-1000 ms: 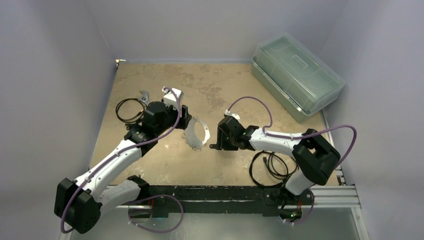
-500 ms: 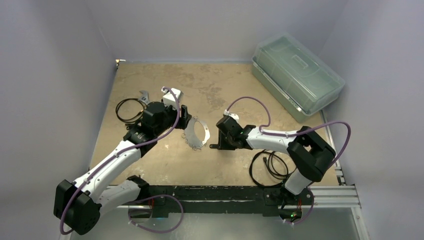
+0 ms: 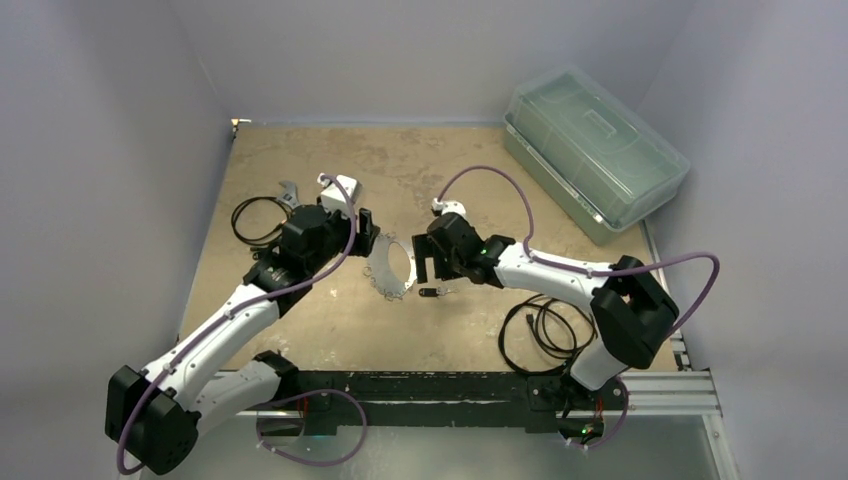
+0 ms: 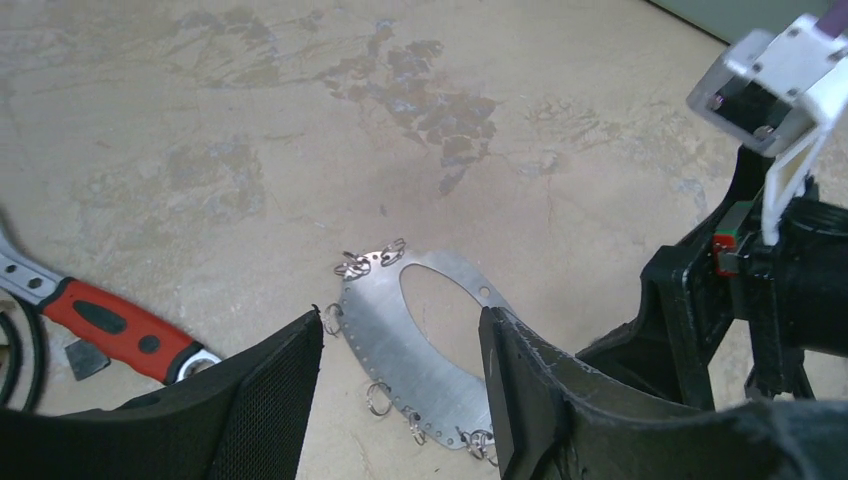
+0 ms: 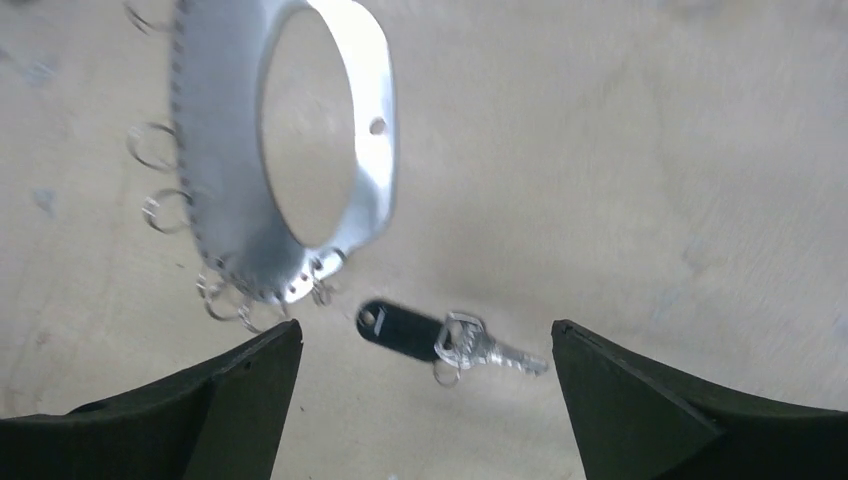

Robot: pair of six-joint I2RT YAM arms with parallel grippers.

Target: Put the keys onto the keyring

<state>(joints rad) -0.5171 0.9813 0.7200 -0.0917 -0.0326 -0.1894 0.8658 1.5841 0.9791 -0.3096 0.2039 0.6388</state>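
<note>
Both right pincer [image 5: 425,325] jaws gape over the keys [image 5: 445,338]; drop straight, nip the black tag; left pincer [image 4: 400,318] at the keyring [image 4: 400,335]: cannot tell.

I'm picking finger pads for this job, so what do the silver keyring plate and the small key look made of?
The flat, crescent-shaped silver keyring plate looks like brushed sheet metal, probably steel or aluminium: dull sheen, punched edge holes, thin wire rings. The small key seems all bright, likely plated metal, ringed to a separate smooth black plastic tag.

keyring [image 5: 215,180] silver | key [image 5: 398,328] silver head, black tag | wrench [image 4: 110,322] red handle
</note>
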